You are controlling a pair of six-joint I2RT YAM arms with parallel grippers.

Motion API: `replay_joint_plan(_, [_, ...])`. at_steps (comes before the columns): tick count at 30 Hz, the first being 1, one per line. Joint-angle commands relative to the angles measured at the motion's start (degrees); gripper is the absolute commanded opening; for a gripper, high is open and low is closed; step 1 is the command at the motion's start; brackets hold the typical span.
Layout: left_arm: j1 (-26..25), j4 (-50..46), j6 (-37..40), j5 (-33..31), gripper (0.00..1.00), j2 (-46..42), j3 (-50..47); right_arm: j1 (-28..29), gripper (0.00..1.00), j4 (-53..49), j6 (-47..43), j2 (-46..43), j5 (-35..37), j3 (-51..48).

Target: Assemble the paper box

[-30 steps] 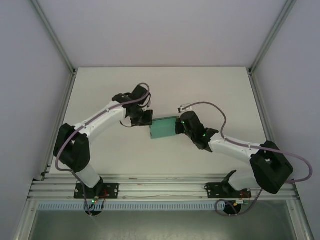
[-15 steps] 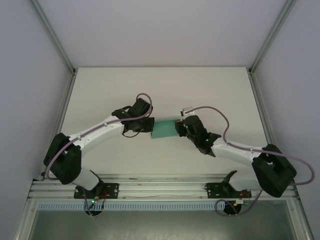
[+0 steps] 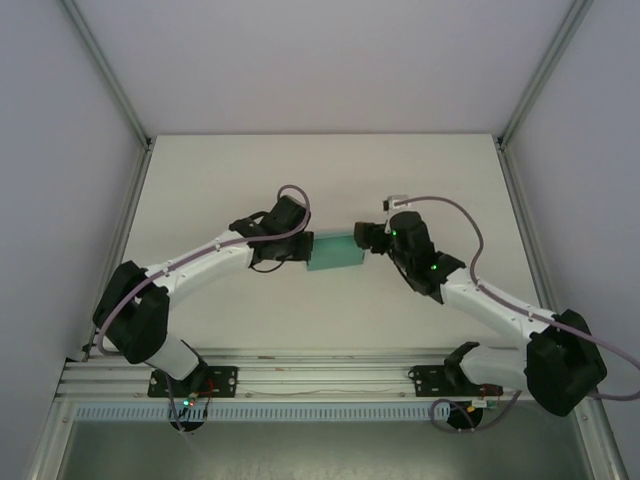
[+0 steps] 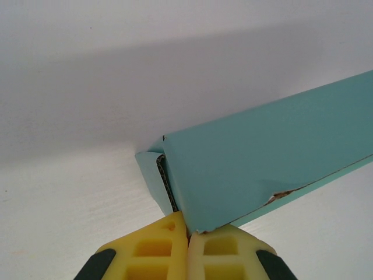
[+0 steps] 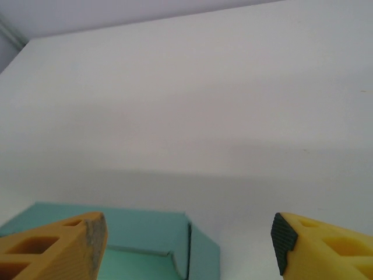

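The left gripper (image 4: 187,232) is clamped tight on a corner edge of the teal paper box (image 4: 262,157). Its yellow fingers (image 4: 154,249) meet with only the card between them. From that pinch the box stretches away ahead and to the right of the gripper, and a small side flap (image 4: 148,172) is folded in just left of the held edge. Seen from above, the box sits between the two grippers over the white table (image 3: 330,170). The right gripper (image 5: 189,236) stands wide open and holds nothing. One end of the box lies low between its fingers, close to the left one; whether they touch cannot be told.
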Motion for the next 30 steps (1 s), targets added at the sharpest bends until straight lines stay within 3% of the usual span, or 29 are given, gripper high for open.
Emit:
replay_joint_plan(1, [-0.1,-7.0,1.5,-2.5,0.0,4.2,-1.1,-1.8,0.71,-3.7,2.1,4.6,-2.0,4.1])
replay_joint_plan(5, [-0.1,-5.9,1.8,-1.7,0.0,4.1,-0.8,-2.5,0.62,-5.3,2.4,9.2,-3.2,4.1])
replay_joint_plan(9, [0.0,-6.5,3.1,-1.6,0.08,3.4,0.2,-3.0,0.59,-0.5,4.8,10.9,-2.7,-1.2])
replay_joint_plan(17, [1.6,-13.2,7.2,5.5,0.54,1.0,7.2,-3.2,0.55,2.5,7.3,14.0,-4.0,-6.2])
replay_joint_plan(24, [8.1,-9.0,3.8,16.6,0.59,1.3,8.5,-3.2,0.53,3.2,7.2,15.1,-3.7,-6.7])
replay_joint_plan(30, [9.6,-5.4,3.8,15.6,0.59,4.7,8.2,-3.1,0.51,3.4,6.9,16.0,-4.4,-6.8])
